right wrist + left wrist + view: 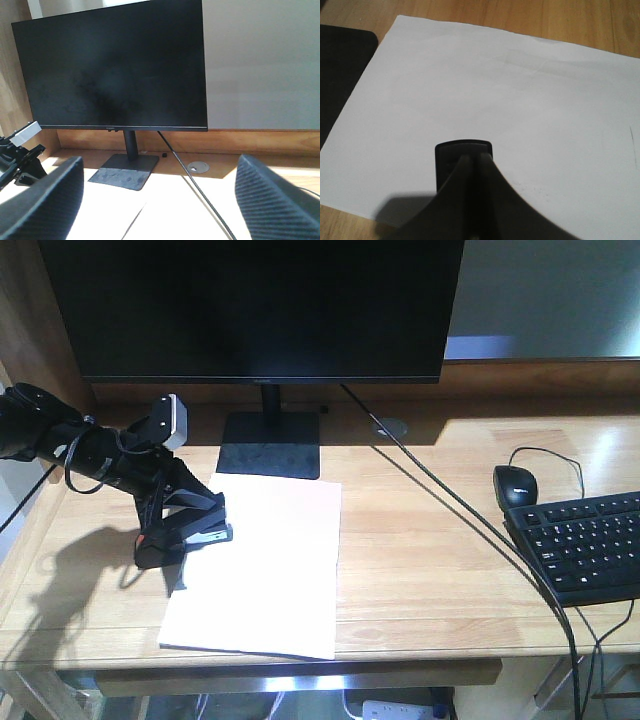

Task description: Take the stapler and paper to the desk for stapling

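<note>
Stapler (190,530) sits on left edge of the paper (270,570) on the desk (430,560), left gripper (185,525) clamped on it. It looks rigid, fairly light; hold at mid-body. Paper is thin, floppy. Right gripper (155,200) has jaws wide apart, w/ nothing between.

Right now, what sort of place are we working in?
Most likely an office workstation: a wooden desk with a monitor, a keyboard and a mouse. The left hand holds a stapler at the edge of a sheet of paper.
</note>
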Available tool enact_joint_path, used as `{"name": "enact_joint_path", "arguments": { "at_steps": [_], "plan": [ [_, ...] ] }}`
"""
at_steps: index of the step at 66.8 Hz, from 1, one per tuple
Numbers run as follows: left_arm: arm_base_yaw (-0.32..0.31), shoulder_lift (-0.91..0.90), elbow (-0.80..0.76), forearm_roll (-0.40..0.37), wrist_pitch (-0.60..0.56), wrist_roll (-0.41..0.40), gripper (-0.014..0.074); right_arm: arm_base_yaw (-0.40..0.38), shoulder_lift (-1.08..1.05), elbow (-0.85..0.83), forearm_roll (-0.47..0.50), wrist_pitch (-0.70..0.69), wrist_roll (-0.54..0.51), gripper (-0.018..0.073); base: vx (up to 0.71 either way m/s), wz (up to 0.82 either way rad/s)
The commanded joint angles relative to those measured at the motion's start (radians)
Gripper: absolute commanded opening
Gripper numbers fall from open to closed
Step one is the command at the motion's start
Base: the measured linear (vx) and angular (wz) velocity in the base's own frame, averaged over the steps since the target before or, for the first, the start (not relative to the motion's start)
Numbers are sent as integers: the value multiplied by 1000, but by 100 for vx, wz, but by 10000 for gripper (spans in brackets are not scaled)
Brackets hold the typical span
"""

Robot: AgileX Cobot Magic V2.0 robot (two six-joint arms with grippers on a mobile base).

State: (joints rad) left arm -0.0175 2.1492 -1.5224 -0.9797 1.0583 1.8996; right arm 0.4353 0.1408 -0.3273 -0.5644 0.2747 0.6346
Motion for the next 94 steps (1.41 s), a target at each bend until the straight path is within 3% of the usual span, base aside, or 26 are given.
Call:
{"name": "enact_joint_path", "arguments": {
  "at_steps": [1, 36, 94],
  "plan": [
    [-4, -46, -27, -57, 17, 19, -7, -4, 12, -25, -11, -56, -2, 578, 0, 0],
    [-4, 71, -27, -53, 35, 21, -7, -4, 12, -25, -11, -56, -2, 578, 0, 0],
    [-4, 76, -27, -56, 31, 21, -7, -4, 12, -25, -11, -56, -2, 578, 0, 0]
  ]
}}
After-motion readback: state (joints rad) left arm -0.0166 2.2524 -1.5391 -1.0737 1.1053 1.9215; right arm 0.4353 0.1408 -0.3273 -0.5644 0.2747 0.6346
